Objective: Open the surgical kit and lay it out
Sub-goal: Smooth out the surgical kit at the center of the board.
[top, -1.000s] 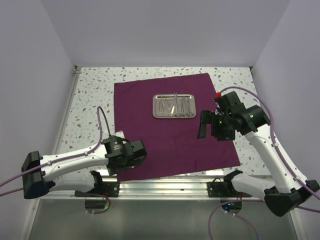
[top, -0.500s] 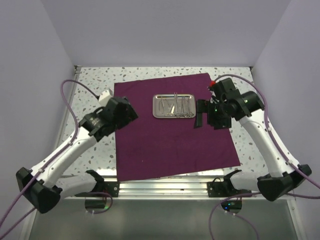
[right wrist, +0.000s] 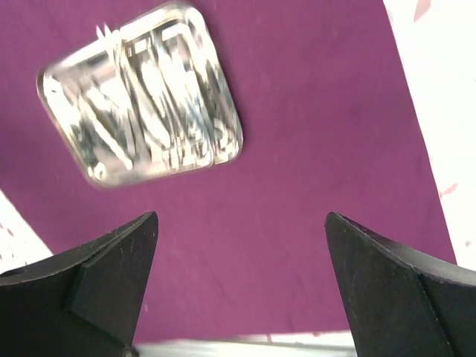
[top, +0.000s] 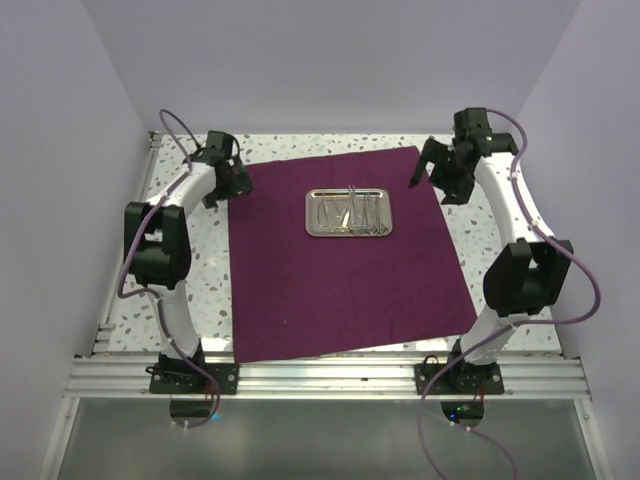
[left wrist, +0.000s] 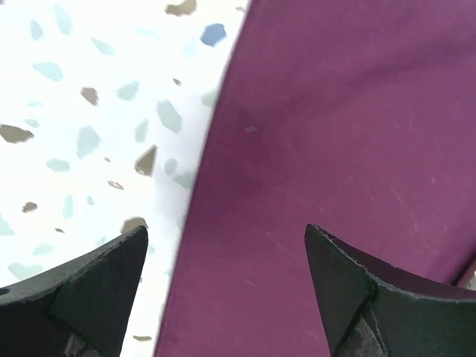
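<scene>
The dark purple cloth wrap lies spread flat on the speckled table. The shiny steel tray sits on its far half with several thin silver instruments lying in it. My left gripper is open and empty, low over the cloth's far left corner; the left wrist view shows the cloth edge between its fingers. My right gripper is open and empty above the cloth's far right corner. The right wrist view shows the blurred tray on the cloth.
White terrazzo tabletop shows on both sides of the cloth. Grey walls close in the back and sides. An aluminium rail with both arm bases runs along the near edge.
Both arms have swung from the near and middle part of the cloth out to its far corners. The cloth and tray have not moved.
</scene>
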Controlling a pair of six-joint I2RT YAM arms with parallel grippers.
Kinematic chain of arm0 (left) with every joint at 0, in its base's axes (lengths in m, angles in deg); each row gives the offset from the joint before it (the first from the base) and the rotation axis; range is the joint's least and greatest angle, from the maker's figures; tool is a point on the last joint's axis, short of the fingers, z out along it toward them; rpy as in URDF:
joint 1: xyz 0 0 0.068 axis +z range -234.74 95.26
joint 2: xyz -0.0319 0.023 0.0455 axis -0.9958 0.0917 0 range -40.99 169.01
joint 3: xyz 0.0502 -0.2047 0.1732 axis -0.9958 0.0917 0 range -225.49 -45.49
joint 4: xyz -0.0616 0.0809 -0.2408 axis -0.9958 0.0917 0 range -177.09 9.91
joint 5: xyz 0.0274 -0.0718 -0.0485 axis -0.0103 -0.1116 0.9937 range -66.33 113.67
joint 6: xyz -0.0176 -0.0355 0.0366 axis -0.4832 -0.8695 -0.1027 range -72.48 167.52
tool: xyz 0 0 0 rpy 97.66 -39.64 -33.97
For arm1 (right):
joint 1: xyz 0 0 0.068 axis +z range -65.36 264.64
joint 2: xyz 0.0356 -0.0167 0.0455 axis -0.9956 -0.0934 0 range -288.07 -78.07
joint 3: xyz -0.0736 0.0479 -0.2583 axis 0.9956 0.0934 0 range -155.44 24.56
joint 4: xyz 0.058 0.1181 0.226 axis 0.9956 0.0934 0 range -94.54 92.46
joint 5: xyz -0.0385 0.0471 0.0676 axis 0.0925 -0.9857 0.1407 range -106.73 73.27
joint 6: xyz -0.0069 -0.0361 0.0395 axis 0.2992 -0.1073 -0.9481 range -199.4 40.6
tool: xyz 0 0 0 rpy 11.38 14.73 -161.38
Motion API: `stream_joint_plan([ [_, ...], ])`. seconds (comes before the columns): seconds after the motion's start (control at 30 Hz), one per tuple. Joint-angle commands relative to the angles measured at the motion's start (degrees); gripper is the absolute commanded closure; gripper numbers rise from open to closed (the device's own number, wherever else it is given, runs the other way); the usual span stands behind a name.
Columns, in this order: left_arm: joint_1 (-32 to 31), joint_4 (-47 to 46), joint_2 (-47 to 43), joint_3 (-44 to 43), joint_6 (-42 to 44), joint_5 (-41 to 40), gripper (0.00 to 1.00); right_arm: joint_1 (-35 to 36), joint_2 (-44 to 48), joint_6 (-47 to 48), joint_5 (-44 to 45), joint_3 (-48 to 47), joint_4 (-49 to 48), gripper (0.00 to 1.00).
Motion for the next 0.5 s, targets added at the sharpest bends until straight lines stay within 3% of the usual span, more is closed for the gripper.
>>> stream_joint_plan([
  [0.0,2.37,-5.88,0.85,-2.97,3.50,0.59,0.10,-0.38,-4.10,-0.84,-1.73,-3.83,-8.53,0.02],
  [0.2,3.42,-14.23,4.89,-1.21,5.78,2.17,0.15,-0.47,-13.13,0.57,1.96,-6.89,-16.44,0.02],
  [0.47,3.60,-22.40,13.33,-6.38,3.59,3.13,0.27,-2.05,-26.94,-0.22,1.71,-17.06,-22.34,0.02],
])
